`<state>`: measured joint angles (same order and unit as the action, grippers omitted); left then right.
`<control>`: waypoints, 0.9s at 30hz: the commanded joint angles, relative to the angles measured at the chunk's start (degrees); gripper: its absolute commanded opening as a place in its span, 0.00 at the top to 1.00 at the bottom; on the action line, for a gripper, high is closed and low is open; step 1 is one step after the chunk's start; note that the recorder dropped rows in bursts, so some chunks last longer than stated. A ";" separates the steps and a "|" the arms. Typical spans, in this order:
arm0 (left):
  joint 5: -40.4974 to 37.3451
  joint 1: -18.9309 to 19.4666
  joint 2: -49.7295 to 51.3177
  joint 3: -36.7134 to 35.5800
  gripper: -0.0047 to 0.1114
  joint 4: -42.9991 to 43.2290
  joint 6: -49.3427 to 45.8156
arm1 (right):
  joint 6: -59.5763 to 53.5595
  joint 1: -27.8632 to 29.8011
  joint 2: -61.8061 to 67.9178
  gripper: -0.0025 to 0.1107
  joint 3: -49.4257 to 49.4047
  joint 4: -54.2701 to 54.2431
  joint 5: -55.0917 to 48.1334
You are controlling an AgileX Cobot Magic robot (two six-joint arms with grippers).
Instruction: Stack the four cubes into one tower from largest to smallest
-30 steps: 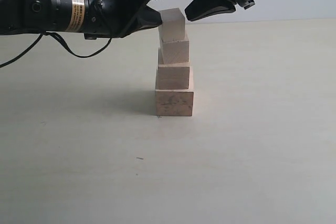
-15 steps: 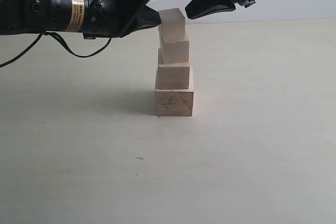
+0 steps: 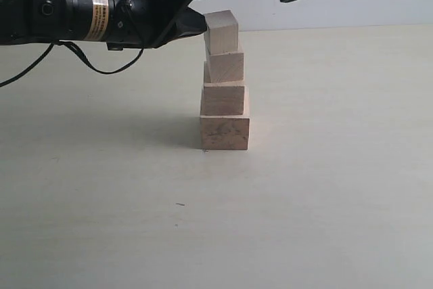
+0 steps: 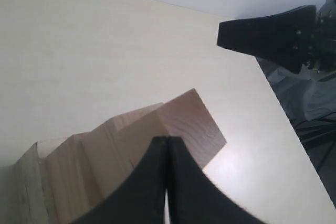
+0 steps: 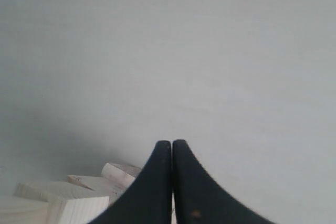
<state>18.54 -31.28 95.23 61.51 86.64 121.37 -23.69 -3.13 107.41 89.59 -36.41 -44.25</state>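
Pale wooden cubes point(image 3: 224, 133) form a stepped tower point(image 3: 224, 79); left fingers point(image 4: 153, 184) and right fingers point(image 5: 157, 187) both closed, empty.

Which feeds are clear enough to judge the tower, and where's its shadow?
Exterior view: tower sharp, evenly lit, soft shadow on the table to its left. Left wrist view: cubes sharp, left gripper a black silhouette. Right wrist view: cubes mostly cropped.
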 commanded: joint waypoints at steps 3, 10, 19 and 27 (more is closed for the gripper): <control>-0.28 -0.06 0.10 -0.24 0.96 -0.36 0.28 | 0.89 -0.03 -0.58 0.98 0.00 1.02 0.50; 0.91 -0.06 2.03 0.86 0.96 -1.36 0.28 | 0.89 -0.03 -0.58 0.98 0.00 0.92 -0.84; 1.06 -0.06 2.51 1.96 0.96 -1.97 0.28 | 0.89 -0.03 -0.58 0.98 0.00 1.03 -1.49; 0.53 -0.06 2.72 1.96 0.96 -2.08 0.28 | -0.64 -0.13 -0.58 0.98 0.00 1.03 -6.02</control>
<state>19.57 -31.28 97.70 63.08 85.04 121.37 -22.84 -3.13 107.41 89.59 -35.53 -47.30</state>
